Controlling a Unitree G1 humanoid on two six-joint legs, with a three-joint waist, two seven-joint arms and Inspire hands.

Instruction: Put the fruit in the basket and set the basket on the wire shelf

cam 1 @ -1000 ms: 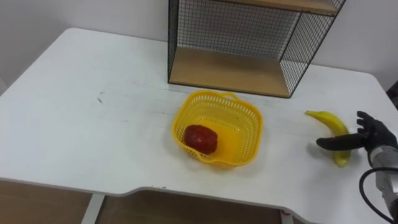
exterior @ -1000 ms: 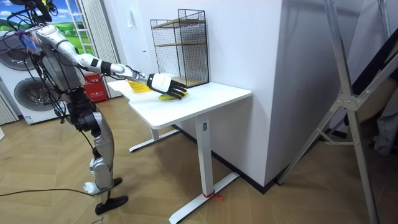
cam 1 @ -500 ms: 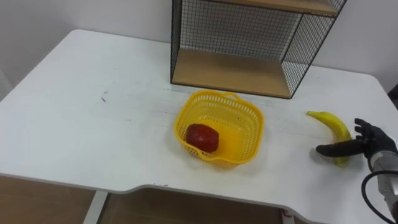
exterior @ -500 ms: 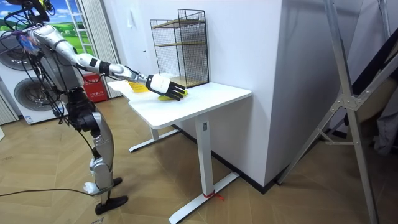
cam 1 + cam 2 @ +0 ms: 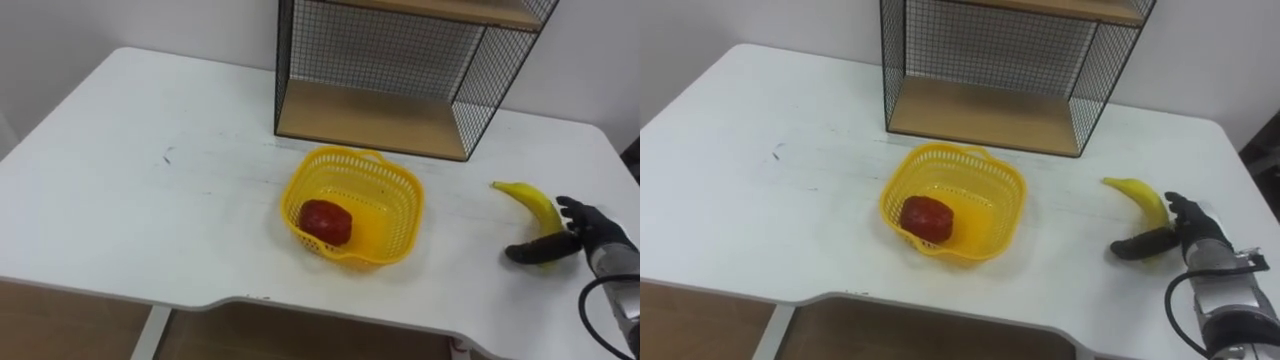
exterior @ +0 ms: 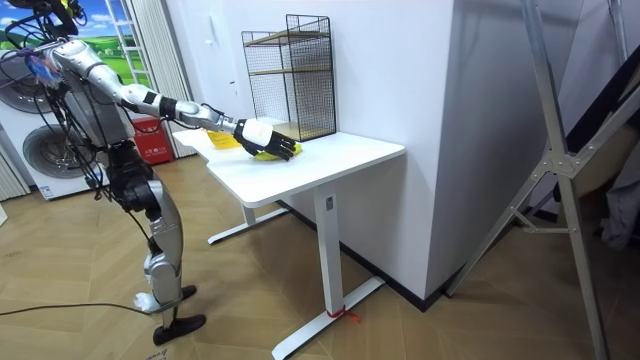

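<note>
A yellow plastic basket (image 5: 403, 190) with open lattice walls stands on the white table (image 5: 130, 210), toward its front edge. Inside the basket, against its left wall, lies a red apple (image 5: 323, 221); the rest of the basket's floor is bare. Just behind the basket stands the black wire shelf (image 5: 470, 85), its lower wooden board level with the tabletop and an upper board above it; the basket and the shelf are near but apart.

Well to the right of the basket, a banana (image 5: 533, 201) lies flat on the table, its stem end pointing back toward the basket and its other end pointing to the table's front. The right hand (image 5: 588, 233) is at that front end: the thumb lies across the near side of the banana and the dark fingers (image 5: 573, 211) curl over its right side, so the end of the fruit sits pinched between them. The banana rests on the tabletop, outside the basket.

A small dark mark (image 5: 167, 155) shows on the table to the left of the basket.

In the room view the robot stands upright on the wood floor on the basket's side of the table, its right arm stretched out straight over the tabletop.
</note>
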